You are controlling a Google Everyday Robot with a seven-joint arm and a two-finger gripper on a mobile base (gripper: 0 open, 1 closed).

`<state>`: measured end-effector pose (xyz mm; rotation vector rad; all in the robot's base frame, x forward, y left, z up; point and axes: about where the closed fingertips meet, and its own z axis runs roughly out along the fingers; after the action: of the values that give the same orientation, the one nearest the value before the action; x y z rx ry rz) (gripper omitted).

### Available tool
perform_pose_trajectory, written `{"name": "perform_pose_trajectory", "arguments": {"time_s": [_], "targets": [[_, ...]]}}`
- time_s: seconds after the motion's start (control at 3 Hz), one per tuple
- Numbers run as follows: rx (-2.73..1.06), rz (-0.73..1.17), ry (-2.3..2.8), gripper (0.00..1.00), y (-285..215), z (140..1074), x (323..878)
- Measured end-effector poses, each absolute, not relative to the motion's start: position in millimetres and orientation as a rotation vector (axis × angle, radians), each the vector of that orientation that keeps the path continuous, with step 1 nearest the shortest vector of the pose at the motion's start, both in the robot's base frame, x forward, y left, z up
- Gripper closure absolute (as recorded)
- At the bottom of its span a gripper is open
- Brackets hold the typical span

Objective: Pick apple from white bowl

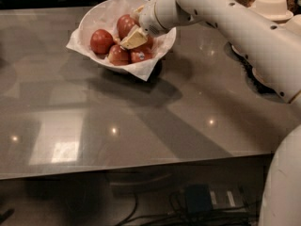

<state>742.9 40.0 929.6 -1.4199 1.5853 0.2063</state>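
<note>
The white bowl [94,17], lined with crinkled white paper that hangs over its rim, stands at the back left of the grey table [141,121]. It holds several red apples, among them one at the left [101,40], one at the front [119,54] and one at the back [124,23]. My gripper [134,38] reaches down into the bowl from the right, at the end of the white arm [225,18]. It sits right among the apples at the bowl's right side and hides part of them.
A white dish stack [272,6] stands at the back right, behind the arm. A dark round object [248,72] lies at the right edge under the arm. The table's front edge [141,166] runs across below, with cables [197,204] on the floor beyond it.
</note>
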Motion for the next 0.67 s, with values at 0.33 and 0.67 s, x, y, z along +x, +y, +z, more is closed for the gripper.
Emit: {"name": "perform_pose_trajectory", "arguments": {"time_s": [0.33,0.67], "targets": [[-1.417,0.2,1.59,0.57,38.9,927.4,744.9],[-1.416,0.197,1.589,0.81,38.7,927.3,745.1]]}}
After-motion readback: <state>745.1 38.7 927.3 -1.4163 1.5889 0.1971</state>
